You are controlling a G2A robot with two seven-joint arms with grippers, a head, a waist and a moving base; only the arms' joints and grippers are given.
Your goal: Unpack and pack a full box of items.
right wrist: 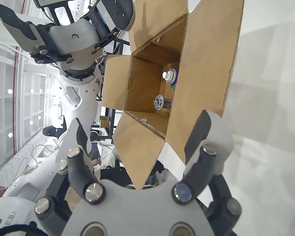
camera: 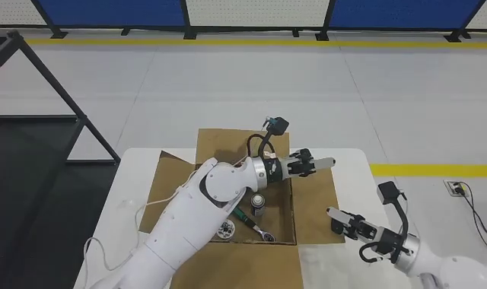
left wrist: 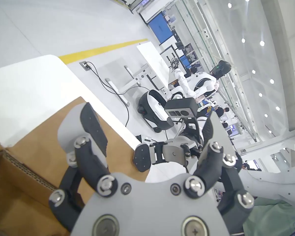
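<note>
So the box (camera: 308, 205) sits mid-desk (camera: 137, 182) with all flaps open and stuff inside. A spray can (camera: 259, 205) stands upright, a ratchet wrench (camera: 255, 224) lies diagonally far-left to near-right, and a round metal part (camera: 224, 228) is at the near-left. The left pincer (camera: 323, 164) hangs over the far-right side, apart and empty, with the can below it toward near-left. The right pincer (camera: 335, 217) is also apart, by the right flap. Left looks closer imo.

The left gripper (camera: 318, 162) is held out with jaws spread wide; the right gripper (camera: 335, 220), likewise spread, is pointed towards it.
</note>
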